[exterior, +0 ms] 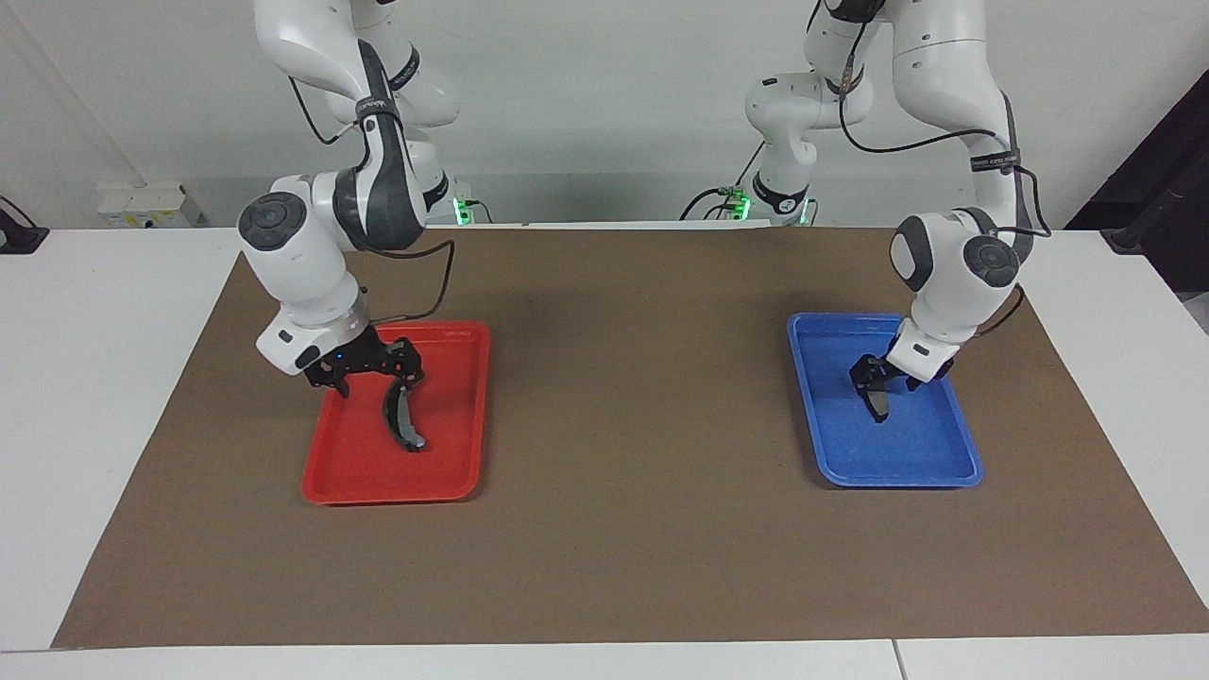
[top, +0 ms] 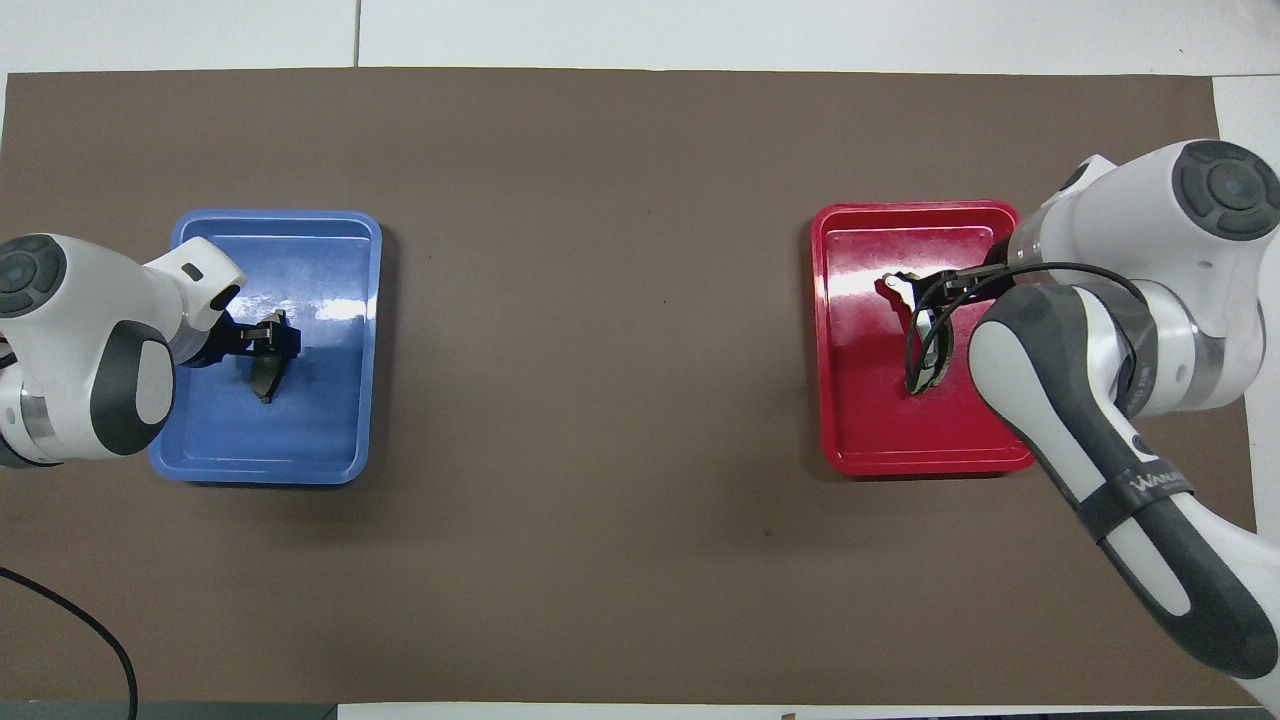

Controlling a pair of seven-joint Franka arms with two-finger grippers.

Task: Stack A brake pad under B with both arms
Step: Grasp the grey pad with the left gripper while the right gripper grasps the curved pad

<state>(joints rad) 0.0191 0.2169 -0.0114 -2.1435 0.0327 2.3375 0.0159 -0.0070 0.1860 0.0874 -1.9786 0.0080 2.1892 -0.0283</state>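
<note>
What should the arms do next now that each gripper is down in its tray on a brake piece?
Probably close on both pieces, then lift them straight up out of the trays. The left gripper appears open on the A brake pad in the blue tray, and the right gripper on B in the red tray. Both pieces are still in the trays, so stacking needs them brought over the bare brown mat between the trays.

A white table [exterior: 57, 378] carries a large brown mat [exterior: 623, 529] that covers most of its top, leaving white strips bare around the mat's edges. Two shallow trays lie directly on the mat. The red tray [exterior: 453, 472] sits toward the right arm's end of the mat, the blue tray [exterior: 945, 472] toward the left arm's end, well apart from the red tray, with a broad bare stretch of mat between them.
</note>
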